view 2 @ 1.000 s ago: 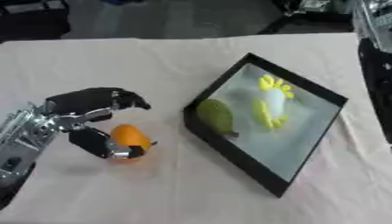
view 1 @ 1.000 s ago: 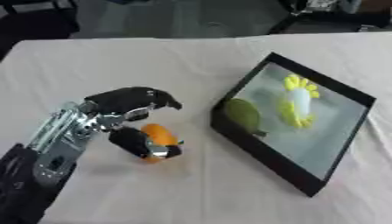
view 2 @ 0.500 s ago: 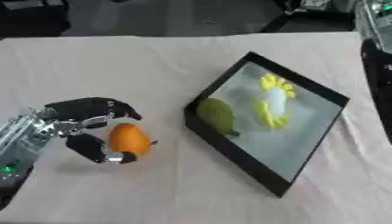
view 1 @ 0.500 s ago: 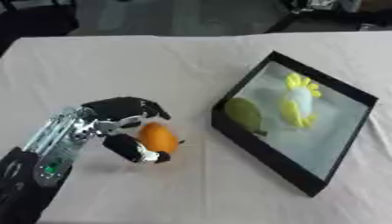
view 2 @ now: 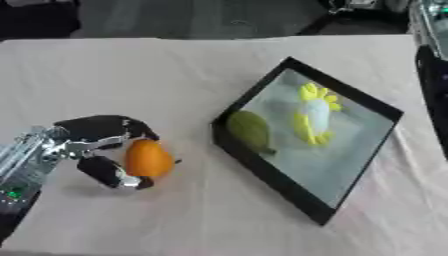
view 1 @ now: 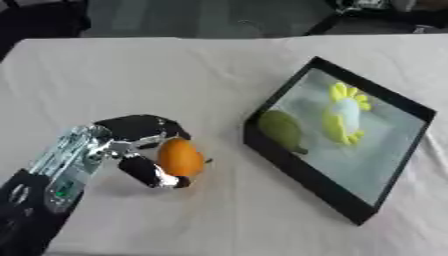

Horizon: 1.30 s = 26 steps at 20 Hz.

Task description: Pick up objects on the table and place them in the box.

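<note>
An orange fruit-shaped object (view 1: pixel 178 157) sits on the tablecloth left of the box. My left hand (view 1: pixel 133 136) is curled round it, fingers over its top and thumb (view 1: pixel 150 171) below it. The black box (view 1: pixel 343 209) lies to the right with a pale floor. Inside it are a green pear-like object (view 1: pixel 281 130) against the left wall and a white and yellow object (view 1: pixel 345 116) further in. My right hand shows only in the right eye view.
A beige cloth (view 1: pixel 175 75) covers the table. My right hand runs along the right edge of the right eye view. The table's far edge meets a dark floor at the top.
My left hand has dropped with its fingers open around the orange object, which now lies between fingers and thumb. The box contents have not moved.
</note>
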{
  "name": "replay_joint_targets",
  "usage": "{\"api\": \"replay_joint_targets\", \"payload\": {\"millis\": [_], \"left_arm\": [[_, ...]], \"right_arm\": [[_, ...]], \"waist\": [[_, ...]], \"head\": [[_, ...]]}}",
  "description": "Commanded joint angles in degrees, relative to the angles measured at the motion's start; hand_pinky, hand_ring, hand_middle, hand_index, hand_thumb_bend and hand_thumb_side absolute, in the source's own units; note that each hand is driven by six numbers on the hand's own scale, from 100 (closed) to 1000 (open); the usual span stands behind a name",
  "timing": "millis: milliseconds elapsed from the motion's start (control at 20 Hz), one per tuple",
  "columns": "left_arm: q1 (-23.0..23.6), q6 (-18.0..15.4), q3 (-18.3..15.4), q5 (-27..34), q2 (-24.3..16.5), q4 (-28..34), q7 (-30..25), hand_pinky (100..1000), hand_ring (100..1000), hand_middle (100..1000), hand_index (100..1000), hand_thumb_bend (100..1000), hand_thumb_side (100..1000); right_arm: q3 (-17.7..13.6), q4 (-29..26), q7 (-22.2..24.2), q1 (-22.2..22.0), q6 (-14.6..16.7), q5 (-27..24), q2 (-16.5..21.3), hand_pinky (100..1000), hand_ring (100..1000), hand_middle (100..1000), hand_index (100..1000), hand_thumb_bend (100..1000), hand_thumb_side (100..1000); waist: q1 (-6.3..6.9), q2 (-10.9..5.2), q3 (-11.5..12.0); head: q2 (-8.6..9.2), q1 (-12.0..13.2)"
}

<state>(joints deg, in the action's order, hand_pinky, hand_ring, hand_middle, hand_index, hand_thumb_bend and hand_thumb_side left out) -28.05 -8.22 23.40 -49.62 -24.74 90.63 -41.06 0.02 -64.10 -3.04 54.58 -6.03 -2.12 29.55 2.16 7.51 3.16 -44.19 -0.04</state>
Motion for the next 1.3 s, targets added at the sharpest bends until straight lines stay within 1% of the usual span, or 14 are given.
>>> {"api": "replay_joint_targets", "payload": {"millis": [50,200,400,450,500,550,600,650,700,800,850,900,1250,1300], "left_arm": [[-0.37,-0.41,-0.55,-0.88,-1.48,-0.4,-0.02,994,899,841,929,506,688],[-0.24,-0.61,-0.58,-1.58,-1.41,-1.59,-0.11,989,896,838,926,492,649],[-0.23,-0.15,-0.72,-1.71,-0.96,-2.65,0.86,965,879,821,908,395,516],[-0.23,0.11,-0.72,-1.61,-0.85,-2.76,1.21,963,877,820,906,382,505],[-0.21,0.83,-0.94,-1.45,-0.72,-2.77,1.98,927,850,792,879,219,301],[-0.18,1.81,-1.05,-1.31,-0.63,-2.68,3.05,908,836,779,858,156,224],[-0.17,2.88,-1.12,-0.96,-0.53,-2.53,4.24,891,824,767,836,100,190],[-0.18,3.91,-1.08,-0.39,-0.46,-2.28,5.32,878,812,756,825,100,171],[-0.3,4.82,-1.09,0.3,-0.36,-1.71,6.38,862,791,734,804,100,189],[-0.55,6.26,-1.11,1.72,-0.3,-0.16,8.0,838,768,703,780,100,281],[-0.68,6.72,-1.11,2.19,-0.41,0.81,8.6,827,759,691,771,100,231],[-0.8,7.06,-1.14,2.54,-0.55,1.84,9.05,777,725,652,743,100,234],[-1.45,8.56,-2.54,4.41,-1.58,9.34,10.35,649,605,547,654,100,189],[-1.69,8.75,-2.74,4.84,-1.64,10.03,10.46,623,583,527,631,100,132]], "right_arm": [[-0.28,-0.66,0.1,0.97,0.3,-0.31,1.73,963,854,765,814,100,597],[-0.14,-0.67,0.22,0.98,0.34,-0.22,1.76,964,854,766,814,100,597],[-0.05,-0.48,0.32,0.76,0.26,-0.09,1.65,964,855,766,814,100,601],[-0.03,-0.41,0.34,0.72,0.24,-0.05,1.64,964,855,766,814,100,601],[-0.04,-0.37,0.34,0.7,0.25,-0.02,1.64,964,855,766,815,100,600],[-0.05,-0.37,0.33,0.7,0.27,-0.02,1.65,964,855,766,815,100,600],[-0.04,-0.38,0.34,0.71,0.3,-0.02,1.65,965,855,766,815,100,599],[-0.03,-0.39,0.35,0.7,0.31,-0.02,1.67,965,855,767,815,100,599],[-0.04,-0.37,0.36,0.64,0.3,0.0,1.69,965,855,767,815,100,600],[-0.09,-0.3,0.34,0.44,0.26,0.0,1.69,965,855,767,815,100,596],[-0.09,-0.22,0.36,0.34,0.23,0.0,1.69,965,855,767,815,100,604],[-0.08,-0.15,0.39,0.25,0.2,0.0,1.71,966,855,767,815,100,605],[-0.11,-0.05,0.5,-0.05,0.25,-0.11,1.92,966,856,768,815,100,604],[-0.12,-0.04,0.5,-0.07,0.25,-0.13,1.94,967,856,768,816,100,603]], "waist": [[-0.07,-0.59,0.01],[-0.09,-0.47,0.04],[-0.16,-0.34,0.04],[-0.18,-0.32,0.03],[-0.2,-0.3,0.02],[-0.22,-0.28,-0.02],[-0.24,-0.27,-0.07],[-0.26,-0.27,-0.11],[-0.26,-0.27,-0.13],[-0.25,-0.28,-0.16],[-0.23,-0.29,-0.16],[-0.2,-0.31,-0.17],[-0.12,-0.46,-0.18],[-0.12,-0.49,-0.17]], "head": [[0.08,0.26],[0.08,0.32],[0.08,0.24],[0.08,0.26],[0.08,0.25],[0.08,0.25],[0.08,0.22],[0.08,0.18],[0.08,0.16],[0.08,0.17],[0.08,0.21],[0.08,0.26],[0.08,0.07],[0.08,0.07]]}}
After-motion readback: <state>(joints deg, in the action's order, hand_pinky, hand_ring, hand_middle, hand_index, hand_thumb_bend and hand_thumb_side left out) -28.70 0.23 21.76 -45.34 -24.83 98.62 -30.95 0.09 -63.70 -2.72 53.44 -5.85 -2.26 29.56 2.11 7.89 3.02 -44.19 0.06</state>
